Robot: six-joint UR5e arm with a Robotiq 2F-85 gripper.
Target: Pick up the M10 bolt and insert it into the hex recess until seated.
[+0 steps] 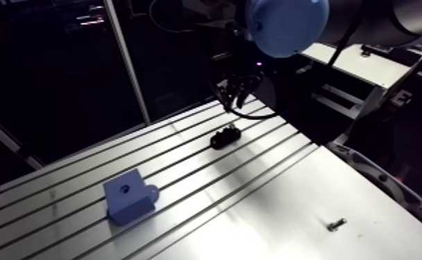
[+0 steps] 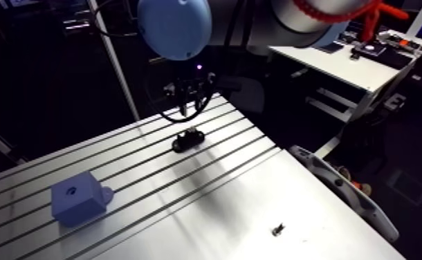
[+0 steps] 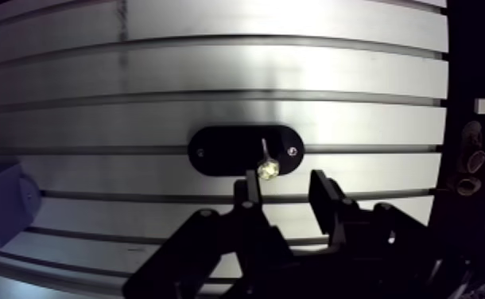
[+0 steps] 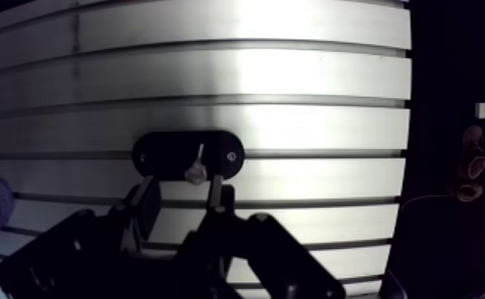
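Claw [image 3: 284, 181] hangs released and empty just above the bolt [image 3: 266, 165], which stands in the black plate [image 3: 214, 151] on the worktop [image 3: 214, 71]. Likely risk: closing off-centre nudges it sideways, leaving it cocked, not seated. Bolt looks small, bright, head toward the claw; another small screw [image 1: 336, 224] lies well apart.

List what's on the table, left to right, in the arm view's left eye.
blue block → black oval fixture → small loose metal fastener, alone on the plain plate at the table's right end.
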